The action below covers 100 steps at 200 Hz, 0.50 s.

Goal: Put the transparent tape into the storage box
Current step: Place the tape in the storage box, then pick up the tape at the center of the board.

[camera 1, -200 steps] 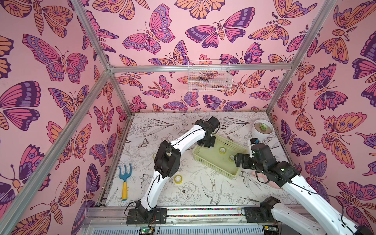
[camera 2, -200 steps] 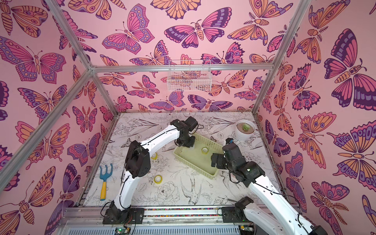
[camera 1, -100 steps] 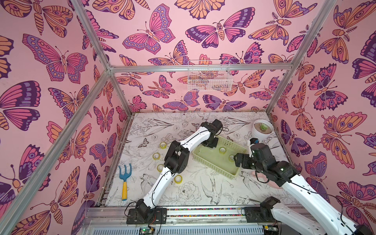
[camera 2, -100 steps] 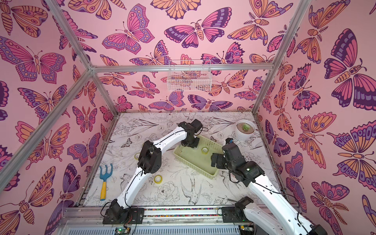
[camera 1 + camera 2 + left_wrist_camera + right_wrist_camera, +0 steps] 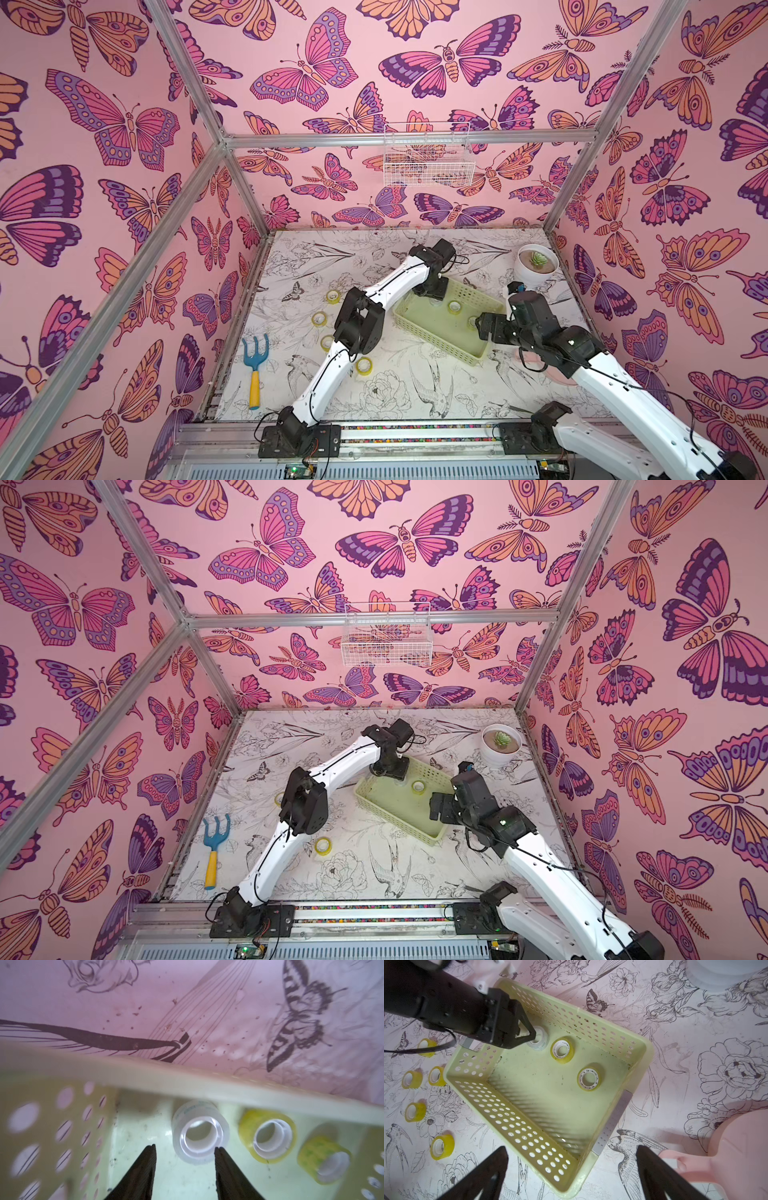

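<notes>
Blue-headed hand rake (image 5: 254,365) lies at the left edge of the bench (image 5: 316,257). Next over, several yellow tape rolls (image 5: 319,319) sit loose on the bench beside the left arm. Further right, the left gripper (image 5: 185,1148) reaches down into the storage box (image 5: 434,338) at its far left side, jaws parted, gripping nothing. Just beyond its tips the transparent tape (image 5: 200,1136) rests on the box floor, hole up, close to the far wall. One fingertip overlaps its rim; contact unclear. Two yellow rolls (image 5: 562,1050) lie on the floor right of it. Over the box's right end the right gripper (image 5: 572,1148) hovers, spread wide, empty. A white pot (image 5: 536,266) with a small green plant stands far right.
</notes>
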Each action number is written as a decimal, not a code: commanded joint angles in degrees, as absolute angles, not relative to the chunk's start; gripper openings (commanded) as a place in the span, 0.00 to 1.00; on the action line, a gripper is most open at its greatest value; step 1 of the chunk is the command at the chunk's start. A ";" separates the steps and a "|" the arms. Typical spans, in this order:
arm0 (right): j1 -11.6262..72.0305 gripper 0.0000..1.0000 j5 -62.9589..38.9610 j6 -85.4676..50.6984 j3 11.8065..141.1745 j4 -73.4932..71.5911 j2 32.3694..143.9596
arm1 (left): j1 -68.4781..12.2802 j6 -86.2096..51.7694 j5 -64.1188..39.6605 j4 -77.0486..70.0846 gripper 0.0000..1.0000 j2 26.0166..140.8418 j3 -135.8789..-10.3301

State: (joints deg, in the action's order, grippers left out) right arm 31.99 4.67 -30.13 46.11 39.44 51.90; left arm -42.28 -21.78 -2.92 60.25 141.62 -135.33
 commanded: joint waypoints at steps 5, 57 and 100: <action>32.30 0.99 2.12 -29.15 48.42 37.44 53.88 | -42.28 -22.64 0.12 61.26 0.58 131.12 -133.67; 34.13 0.99 -0.25 -27.76 50.11 33.51 58.44 | -42.19 -25.57 10.38 61.04 0.68 117.54 -122.49; 36.94 0.99 -0.79 -26.48 52.37 30.82 63.74 | -42.19 -29.40 20.86 59.00 0.82 104.45 -105.66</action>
